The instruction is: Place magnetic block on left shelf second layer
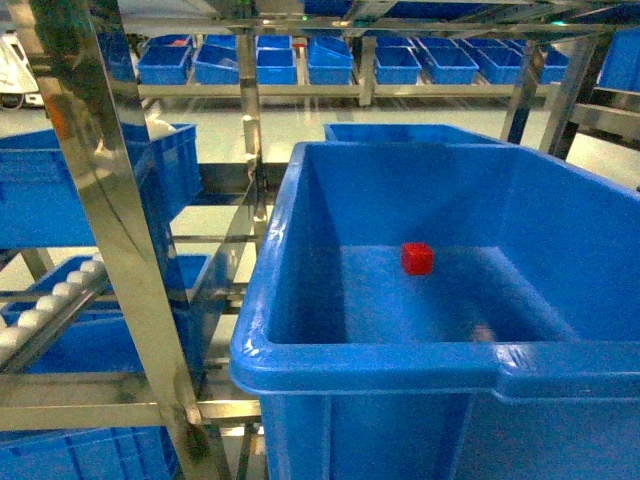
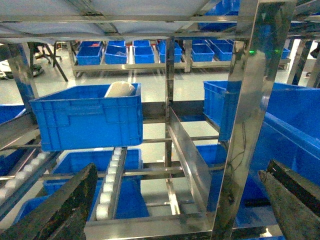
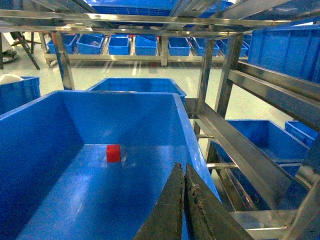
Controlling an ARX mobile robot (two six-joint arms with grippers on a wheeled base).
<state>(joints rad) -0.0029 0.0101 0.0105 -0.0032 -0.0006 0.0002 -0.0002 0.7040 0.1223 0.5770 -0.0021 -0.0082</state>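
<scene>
Your magnetic block (image 1: 417, 258) sits on the floor of the large blue bin (image 1: 380, 355) on the steel rack, apart from every wall and nearer the far wall than the near rim. Your right claw (image 3: 184, 200) hangs over the bin's near right edge with its fingers pressed together, holding nothing. Your left claw (image 2: 175, 200) is spread wide, facing the perforated upright (image 2: 245, 125).

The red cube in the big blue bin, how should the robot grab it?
From straight above, pinching two opposite flat faces. The cube sits flat on the bin's floor, away from the walls, and those tall walls block any sideways reach. Probably the right gripper, which is nearest.
</scene>
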